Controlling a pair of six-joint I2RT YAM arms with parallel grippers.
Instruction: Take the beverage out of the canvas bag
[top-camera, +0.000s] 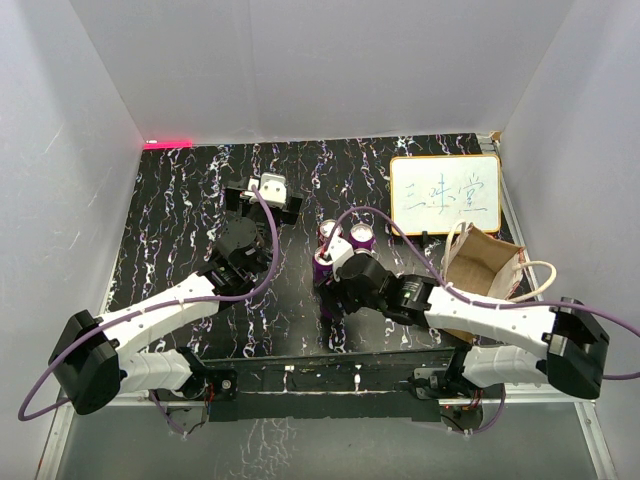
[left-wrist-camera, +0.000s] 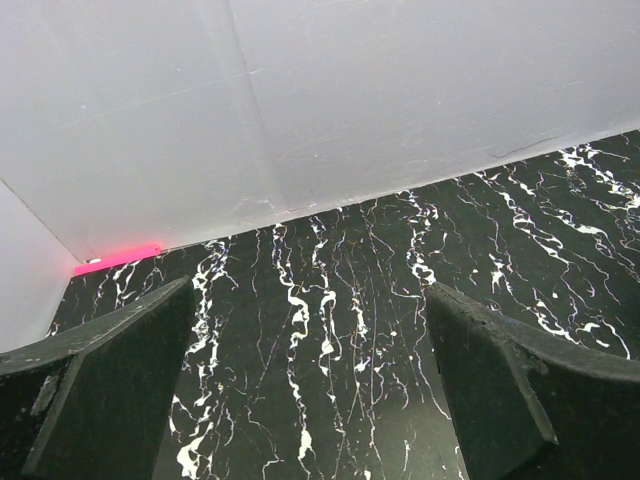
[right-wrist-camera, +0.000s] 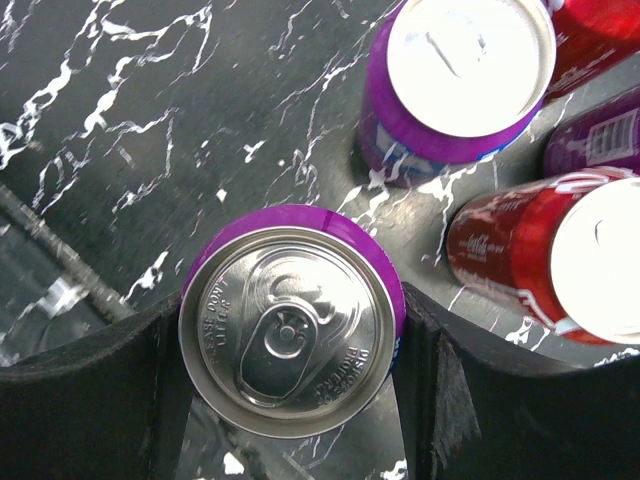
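Note:
The beverage, a purple can (right-wrist-camera: 290, 330) with a silver top, stands upright between my right gripper's (right-wrist-camera: 292, 345) two black fingers, which press on its left and right sides. From above, that purple can (top-camera: 322, 268) and the right gripper (top-camera: 328, 285) are at the table's middle, left of the tan canvas bag (top-camera: 482, 262) and outside it. The bag stands open-topped, with a cream handle (top-camera: 540, 272) drooping to the right. My left gripper (left-wrist-camera: 310, 370) is open over bare marble, and in the top view this left gripper (top-camera: 268, 192) is at the back left.
Two other purple cans (right-wrist-camera: 455, 80) and two red cans (right-wrist-camera: 560, 265) (right-wrist-camera: 600, 30) stand just beyond the held one. A white board with writing (top-camera: 445, 195) lies at the back right. White walls close in the table, and a pink strip (top-camera: 168, 143) marks the back left edge.

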